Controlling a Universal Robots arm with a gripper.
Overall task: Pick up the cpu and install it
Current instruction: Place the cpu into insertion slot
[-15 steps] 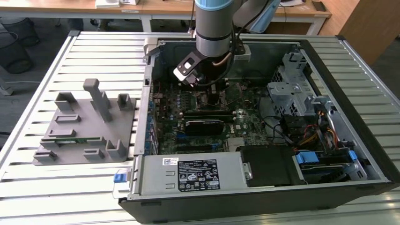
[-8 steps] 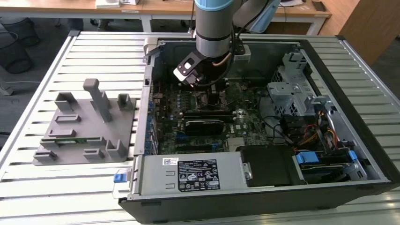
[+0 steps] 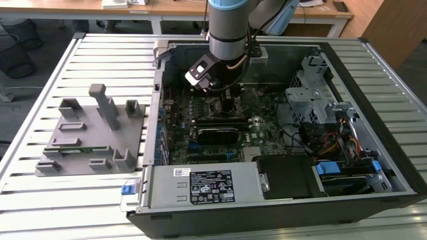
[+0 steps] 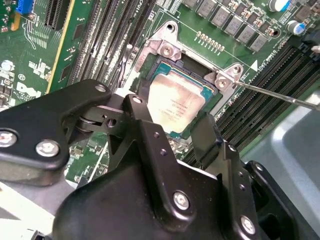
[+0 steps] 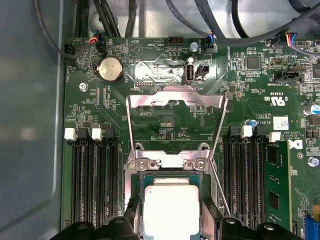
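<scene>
CPU (image 5: 171,207) is found in the socket (image 5: 167,162) of the motherboard, silvery top upward. It appears to be seated there, though its edges are partly hidden by the tool.

A slatted metal counter (image 3: 100,50) is taken up by an open computer case (image 3: 267,220). The arm (image 3: 230,25) is seen reaching down into the case, over the motherboard (image 3: 267,125). A grey fixture (image 3: 93,130) is set on the counter just beside the case, on the exterior view's left, and a green memory stick (image 3: 77,149) is held in it.

In the second wrist view the tool (image 4: 170,115) is open over the CPU, with one black finger (image 4: 150,140) near each of two opposite edges. In the first wrist view the socket's metal load plate (image 5: 175,100) is folded back onto the board, clear of the CPU. Black memory slots (image 5: 95,185) are ranged on both sides of the socket, and one of them is filled by a second green stick (image 5: 275,190). A thin lever (image 4: 280,96) is seen running out from one corner of the socket. A coin cell (image 5: 110,69) is mounted beyond the load plate, well apart from the CPU.
</scene>
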